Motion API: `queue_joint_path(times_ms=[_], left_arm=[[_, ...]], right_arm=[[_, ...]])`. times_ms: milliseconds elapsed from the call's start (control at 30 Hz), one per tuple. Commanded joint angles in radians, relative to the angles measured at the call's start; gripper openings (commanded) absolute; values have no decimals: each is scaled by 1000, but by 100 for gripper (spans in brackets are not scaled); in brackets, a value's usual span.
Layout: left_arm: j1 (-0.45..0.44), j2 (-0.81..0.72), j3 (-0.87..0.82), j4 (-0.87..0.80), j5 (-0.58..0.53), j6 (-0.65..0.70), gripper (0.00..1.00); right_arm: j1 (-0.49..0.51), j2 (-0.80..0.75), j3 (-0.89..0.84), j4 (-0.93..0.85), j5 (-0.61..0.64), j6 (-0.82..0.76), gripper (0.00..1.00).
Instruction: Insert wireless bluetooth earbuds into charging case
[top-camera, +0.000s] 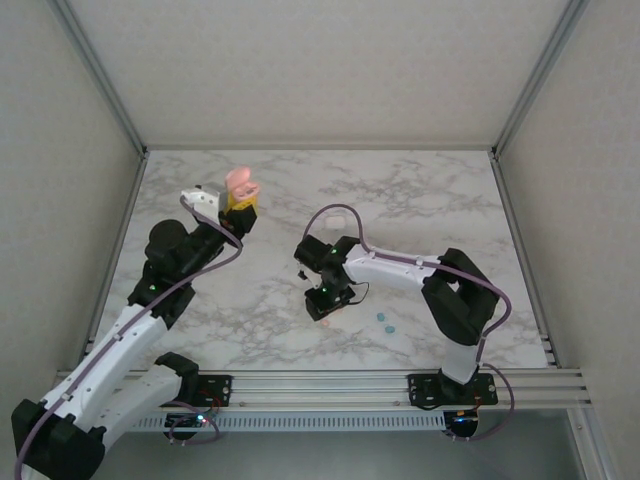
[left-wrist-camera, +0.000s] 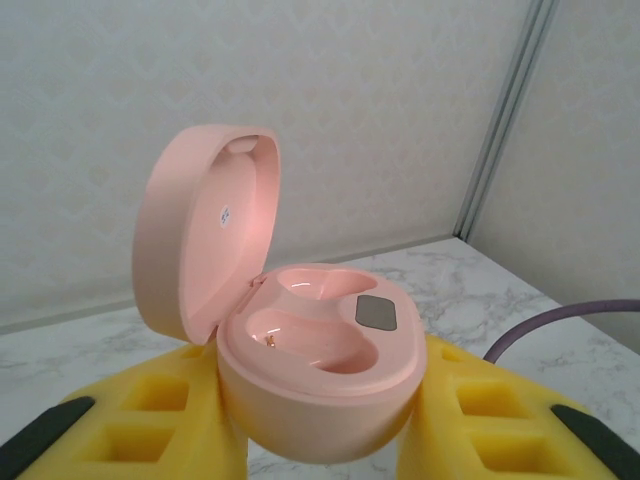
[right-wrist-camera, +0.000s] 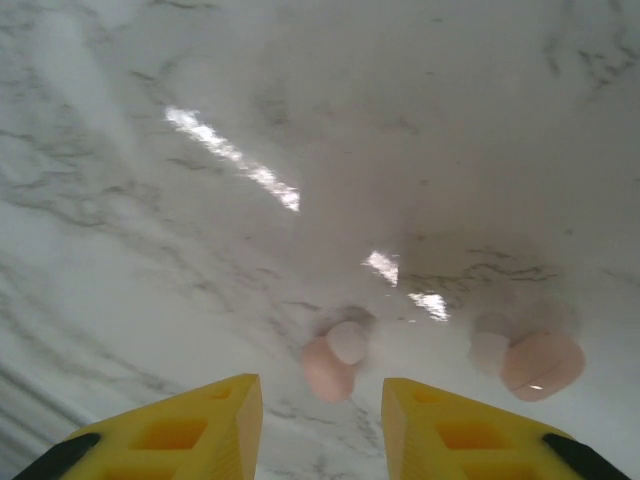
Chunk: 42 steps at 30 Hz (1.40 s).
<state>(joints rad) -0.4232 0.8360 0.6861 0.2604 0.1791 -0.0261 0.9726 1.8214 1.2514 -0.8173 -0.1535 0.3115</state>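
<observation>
The pink charging case (left-wrist-camera: 320, 370) is held up off the table with its lid (left-wrist-camera: 200, 230) swung open and both wells empty. My left gripper (left-wrist-camera: 320, 425) is shut on its base, a yellow finger on each side. From above, that case (top-camera: 242, 183) sits at the tip of the left gripper (top-camera: 240, 208), at the far left of the table. My right gripper (right-wrist-camera: 320, 425) hangs low over the marble, open with nothing between its fingers. One pink earbud (right-wrist-camera: 335, 360) lies on the table just ahead of the gap. A second pink earbud (right-wrist-camera: 530, 362) lies to its right.
Two small teal earbuds (top-camera: 385, 322) lie on the marble table (top-camera: 420, 200) just right of the right gripper (top-camera: 325, 303). Metal frame posts and white walls border the table on the left, right and far sides.
</observation>
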Motion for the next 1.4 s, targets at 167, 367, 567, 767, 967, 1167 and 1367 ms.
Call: queue_joint_path(times_ms=[167,367,567,767,967,1167,1367], left_arm=[[9,-9,-5,-19,-11,14,22],[9,10,6,-20,11,9,22],[8,11,1,-19,8,9,22],[9,30,7,-12,19,5,22],[9,37,6,-9,21,-2,22],[9,38,5,-12,22,-1,23],[9,45,5,-7,22,-6,23]], right_arm=[[-69,-17,-6,-39,171,132,37],[-120,-45,-73,11,73,304,37],[-145,-77,-169,118,-51,433,41],[-144,-54,-178,139,-68,439,40],[-144,-37,-155,164,-93,429,37],[-145,-13,-115,140,-83,402,36],[-137,-3,-68,106,-74,360,37]])
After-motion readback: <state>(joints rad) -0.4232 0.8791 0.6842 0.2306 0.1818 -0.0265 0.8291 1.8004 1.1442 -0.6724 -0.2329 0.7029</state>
